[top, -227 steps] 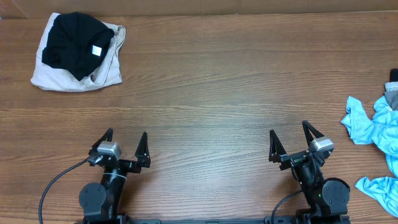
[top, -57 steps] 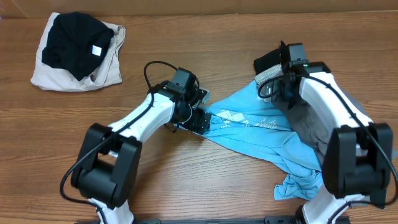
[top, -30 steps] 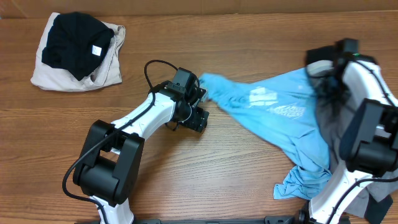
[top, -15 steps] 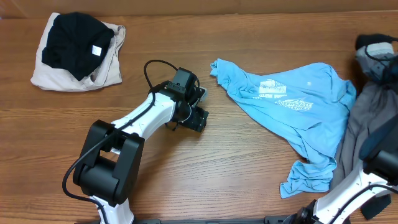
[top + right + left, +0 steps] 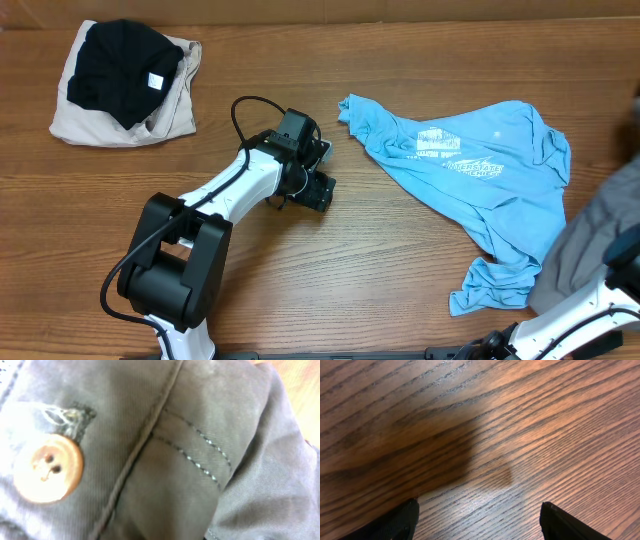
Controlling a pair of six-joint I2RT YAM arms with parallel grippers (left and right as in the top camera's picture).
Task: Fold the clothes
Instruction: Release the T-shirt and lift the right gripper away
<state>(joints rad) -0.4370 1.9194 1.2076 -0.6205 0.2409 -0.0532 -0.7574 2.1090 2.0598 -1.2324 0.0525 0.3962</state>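
Overhead, T-shirt lies crumpled, black and white garments already folded; left gripper gapes empty, right gripper clenched, seemingly on grey garment.

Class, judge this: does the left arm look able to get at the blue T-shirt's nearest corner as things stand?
Probably yes. The left gripper is open over the bare table, and only bare wood lies between it and the blue T-shirt.
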